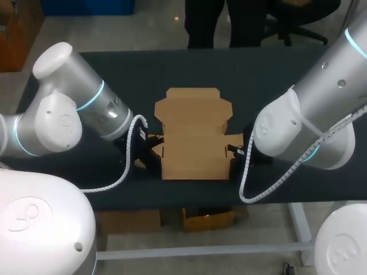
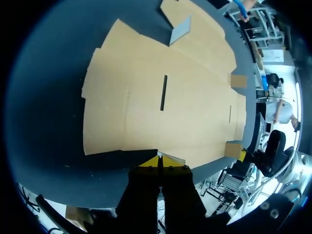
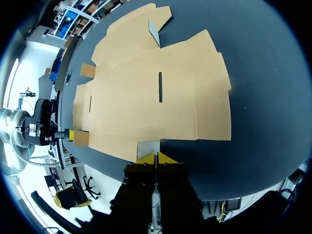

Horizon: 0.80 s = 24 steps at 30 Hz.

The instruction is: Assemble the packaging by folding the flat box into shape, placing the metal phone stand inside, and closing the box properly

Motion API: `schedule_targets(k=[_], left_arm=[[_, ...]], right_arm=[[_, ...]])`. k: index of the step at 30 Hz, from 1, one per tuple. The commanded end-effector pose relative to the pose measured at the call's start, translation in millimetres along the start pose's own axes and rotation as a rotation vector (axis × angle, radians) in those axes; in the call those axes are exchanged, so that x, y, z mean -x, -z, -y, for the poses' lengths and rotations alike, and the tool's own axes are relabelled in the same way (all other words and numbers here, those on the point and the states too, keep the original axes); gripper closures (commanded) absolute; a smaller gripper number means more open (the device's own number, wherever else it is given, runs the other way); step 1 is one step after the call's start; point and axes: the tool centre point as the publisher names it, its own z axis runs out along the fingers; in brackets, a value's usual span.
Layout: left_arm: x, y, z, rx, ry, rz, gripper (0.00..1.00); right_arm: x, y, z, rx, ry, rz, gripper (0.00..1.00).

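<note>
My left gripper (image 2: 159,161) has its yellow tips pressed almost together. A thin sliver of cardboard, the left side flap (image 2: 173,158), stands between them, so I judge that it is pinched there, though this view shows it only from the edge. My right gripper (image 3: 156,158) is in the same state: its fingers are nearly closed on the right side flap (image 3: 147,147), which rises a little from the sheet and goes in between the tips.

From each gripper the flat box (image 1: 194,134) spreads straight ahead, lying open on the dark table (image 1: 275,74). In the head view its long axis runs from my side of the table toward the far side. The two grippers face each other across the near part of the box, the left one at its left edge and the right one at its right edge. Neither arm is nearer; both are touching it.

The next move, I think, is to lift both flaps inward together, so the pull must be equal or the sheet will slide sideways. I cannot see the metal phone stand in any view.
</note>
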Motion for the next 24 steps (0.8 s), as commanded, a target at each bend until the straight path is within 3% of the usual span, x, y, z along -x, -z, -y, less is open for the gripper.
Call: schedule_targets(k=[1,24], left_arm=[[-3.0,-1.1,-1.1,-0.003,0.001,0.007,1.0],[-5.1,-4.4,-4.9,-0.002,-0.004,0.017,1.0]], right_arm=[[-1.0,-0.7,1.5,0.004,0.002,0.0,1.0],[-4.5,-1.9,3.8,0.007,0.018,-0.007,1.0]])
